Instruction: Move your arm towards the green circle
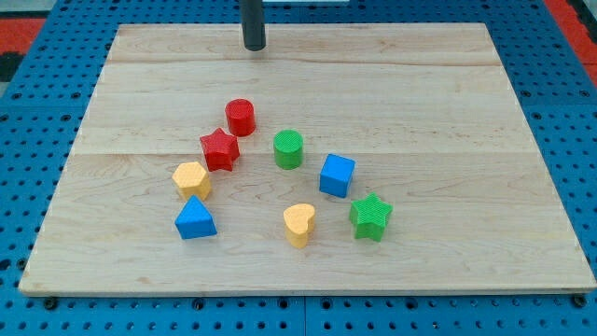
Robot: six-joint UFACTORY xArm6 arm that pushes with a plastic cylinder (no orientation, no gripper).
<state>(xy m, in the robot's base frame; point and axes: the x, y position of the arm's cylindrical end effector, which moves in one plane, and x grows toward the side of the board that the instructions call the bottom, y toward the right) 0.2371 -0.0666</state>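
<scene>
The green circle point(288, 148), a short green cylinder, stands near the middle of the wooden board point(448, 103). My tip point(254, 47) is at the view's top, near the board's far edge, well above and slightly left of the green circle. The red cylinder point(241, 117) lies between my tip and the green circle, a little to the left. My tip touches no block.
A red star point(219, 149) sits left of the green circle. A yellow hexagon point(190, 178) and blue triangle point(195, 218) lie lower left. A blue cube point(337, 175), green star point(370, 217) and yellow heart point(299, 223) lie lower right. Blue pegboard point(560, 56) surrounds the board.
</scene>
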